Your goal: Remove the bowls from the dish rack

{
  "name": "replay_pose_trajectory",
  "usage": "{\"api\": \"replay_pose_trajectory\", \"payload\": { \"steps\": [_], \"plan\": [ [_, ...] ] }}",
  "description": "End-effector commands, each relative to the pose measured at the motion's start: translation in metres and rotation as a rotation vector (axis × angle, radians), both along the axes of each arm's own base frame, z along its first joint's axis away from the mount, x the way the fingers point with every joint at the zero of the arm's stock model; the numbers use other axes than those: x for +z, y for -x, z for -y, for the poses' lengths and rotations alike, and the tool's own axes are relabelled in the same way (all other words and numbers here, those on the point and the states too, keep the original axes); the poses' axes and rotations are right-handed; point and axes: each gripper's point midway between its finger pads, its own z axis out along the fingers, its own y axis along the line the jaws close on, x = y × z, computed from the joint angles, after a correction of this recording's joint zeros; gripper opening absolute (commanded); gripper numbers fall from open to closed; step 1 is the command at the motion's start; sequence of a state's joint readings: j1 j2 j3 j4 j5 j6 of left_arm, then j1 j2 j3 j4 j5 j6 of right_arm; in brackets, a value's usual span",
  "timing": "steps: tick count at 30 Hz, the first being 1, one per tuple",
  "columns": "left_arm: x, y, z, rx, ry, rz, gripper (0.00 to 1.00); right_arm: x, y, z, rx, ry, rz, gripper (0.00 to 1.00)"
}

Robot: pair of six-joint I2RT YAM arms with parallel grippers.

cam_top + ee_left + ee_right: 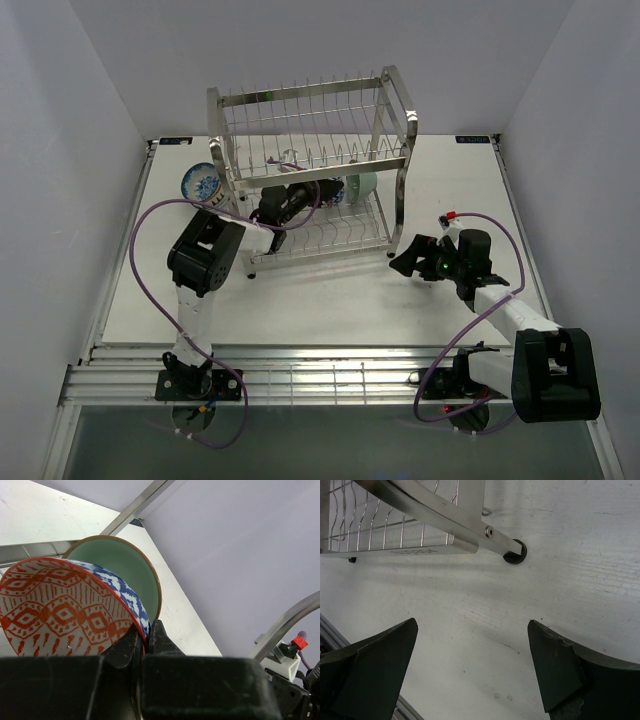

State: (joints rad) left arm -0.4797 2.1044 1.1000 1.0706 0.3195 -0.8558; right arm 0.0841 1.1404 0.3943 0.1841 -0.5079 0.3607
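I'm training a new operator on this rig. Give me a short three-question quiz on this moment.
1. True or false: the left gripper has its fingers shut on the rim of the red-patterned bowl.
2. The right gripper is: A) open above the table; B) holding a bowl; C) shut and empty.
3. What colour is the plain bowl directly behind the red-patterned one?
Key: 1 true; 2 A; 3 pale green.

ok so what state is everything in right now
red bowl: on edge, rim pinched by left gripper
green bowl: on edge, just behind it
blue-and-white bowl: out, on the table
dish rack: upright
right gripper: open, above the table
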Motion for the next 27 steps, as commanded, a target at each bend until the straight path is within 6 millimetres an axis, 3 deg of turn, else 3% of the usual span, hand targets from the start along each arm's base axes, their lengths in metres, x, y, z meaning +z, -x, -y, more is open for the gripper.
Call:
{"api": "replay_pose_trajectory", "payload": {
  "steps": [1, 18, 27],
  "plan": [
    [0.04, 0.009, 0.001, -0.036, 0.044, 0.075, 0.0, 0.005, -0.005, 0.0, 0.01, -0.001, 0.037, 0.96],
    [0.042, 0.057, -0.007, -0.113, 0.043, -0.107, 0.0, 0.008, -0.004, 0.0, 0.012, 0.001, 0.055, 0.96],
    [0.066, 0.099, 0.007, -0.21, 0.087, -0.12, 0.0, 0.007, -0.002, 0.0, 0.018, 0.002, 0.053, 0.96]
  ]
}}
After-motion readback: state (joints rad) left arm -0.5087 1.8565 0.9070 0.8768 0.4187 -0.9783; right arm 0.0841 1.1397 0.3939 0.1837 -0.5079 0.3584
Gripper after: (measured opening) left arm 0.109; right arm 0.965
